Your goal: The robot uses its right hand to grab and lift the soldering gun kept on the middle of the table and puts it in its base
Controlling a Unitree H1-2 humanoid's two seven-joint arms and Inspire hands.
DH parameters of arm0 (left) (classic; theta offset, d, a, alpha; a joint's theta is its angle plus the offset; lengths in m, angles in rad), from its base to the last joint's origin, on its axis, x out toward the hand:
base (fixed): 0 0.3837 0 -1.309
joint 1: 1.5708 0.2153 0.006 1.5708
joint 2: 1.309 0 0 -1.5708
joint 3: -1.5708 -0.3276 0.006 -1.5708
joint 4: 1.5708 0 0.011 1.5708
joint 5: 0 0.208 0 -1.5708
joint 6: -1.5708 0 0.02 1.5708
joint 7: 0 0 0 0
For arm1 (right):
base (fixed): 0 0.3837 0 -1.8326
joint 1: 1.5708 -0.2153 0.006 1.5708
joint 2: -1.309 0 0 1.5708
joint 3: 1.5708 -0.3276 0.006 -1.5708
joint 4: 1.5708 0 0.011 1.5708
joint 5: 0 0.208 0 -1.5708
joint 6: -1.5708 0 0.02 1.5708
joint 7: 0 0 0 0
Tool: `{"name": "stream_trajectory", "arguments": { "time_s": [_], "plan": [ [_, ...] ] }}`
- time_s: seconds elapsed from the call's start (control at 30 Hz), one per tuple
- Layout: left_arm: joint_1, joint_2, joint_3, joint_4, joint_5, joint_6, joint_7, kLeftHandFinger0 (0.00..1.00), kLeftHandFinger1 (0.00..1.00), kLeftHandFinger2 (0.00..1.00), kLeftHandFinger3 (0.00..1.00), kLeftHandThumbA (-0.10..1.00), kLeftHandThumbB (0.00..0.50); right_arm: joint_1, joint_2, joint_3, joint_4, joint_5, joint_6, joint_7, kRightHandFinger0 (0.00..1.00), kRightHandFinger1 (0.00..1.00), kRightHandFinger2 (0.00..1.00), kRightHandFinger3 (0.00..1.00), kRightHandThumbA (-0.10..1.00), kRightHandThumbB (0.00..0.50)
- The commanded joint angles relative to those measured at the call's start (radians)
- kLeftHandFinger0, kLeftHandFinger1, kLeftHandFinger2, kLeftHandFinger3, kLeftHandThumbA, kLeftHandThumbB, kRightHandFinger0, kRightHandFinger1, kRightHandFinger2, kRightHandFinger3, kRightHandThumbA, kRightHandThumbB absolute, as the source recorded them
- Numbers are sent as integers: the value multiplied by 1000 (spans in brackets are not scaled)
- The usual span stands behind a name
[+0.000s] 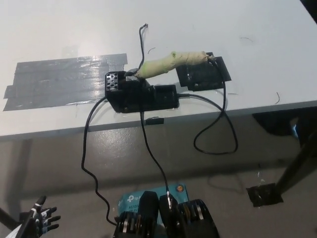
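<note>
The gun [173, 63], tip in the base [141, 94], seems light, stiff, cord-tethered; its taped handle suits gripping. Left hand [38, 218] is spread, empty; right unseen.

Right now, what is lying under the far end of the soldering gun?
The soldering gun's far end rests on a small black pad on the white table. Its near end sits in the black base, so its tip is hidden.
</note>
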Motion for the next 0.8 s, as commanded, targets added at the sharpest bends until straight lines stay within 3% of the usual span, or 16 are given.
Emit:
{"name": "stream_trajectory", "arguments": {
  "time_s": [0.0,0.03,0.07,0.1,0.13,0.17,0.23,0.27,0.4,0.47,0.77],
  "plan": [
    [29,37,58,-46,-20,-60,9,920,985,1000,1000,1000,243,-29,30,-123,186,302,-115,-188,1000,1000,1000,1000,236,290],
    [28,46,55,-13,-25,-65,-11,923,991,1000,1000,1000,237,-37,41,-140,158,318,-53,-174,873,1000,1000,1000,163,294],
    [36,44,56,-15,-25,-65,-11,924,992,1000,1000,1000,238,-32,39,-141,155,320,-53,-172,859,1000,1000,1000,159,294],
    [36,46,55,-6,-19,-66,-11,912,968,1000,1000,1000,261,-34,35,-145,158,322,-46,-171,758,1000,1000,1000,174,300],
    [38,58,40,14,5,-64,-10,913,964,1000,1000,1000,284,-37,23,-154,168,331,-41,-168,668,927,1000,1000,212,293],
    [41,65,39,23,9,-66,-13,923,980,1000,1000,1000,269,-40,16,-152,184,333,-58,-174,588,851,1000,1000,226,291],
    [41,68,39,30,10,-63,-16,901,970,1000,1000,1000,255,-37,10,-149,181,328,-47,-182,579,859,1000,1000,249,303],
    [41,71,37,44,13,-69,-16,876,966,1000,1000,1000,240,-39,6,-151,180,317,-21,-191,567,830,1000,1000,224,277],
    [50,76,31,51,25,-87,-10,888,970,1000,1000,1000,239,-49,-14,-126,199,326,-7,-213,485,747,995,1000,232,293],
    [48,78,24,58,32,-93,-6,889,961,1000,1000,1000,263,-51,-24,-111,205,332,-14,-226,464,719,982,1000,231,300],
    [62,76,31,58,8,-102,-22,920,961,1000,1000,1000,301,1,-58,-50,151,361,33,-243,545,817,1000,1000,207,285]
  ]
}}
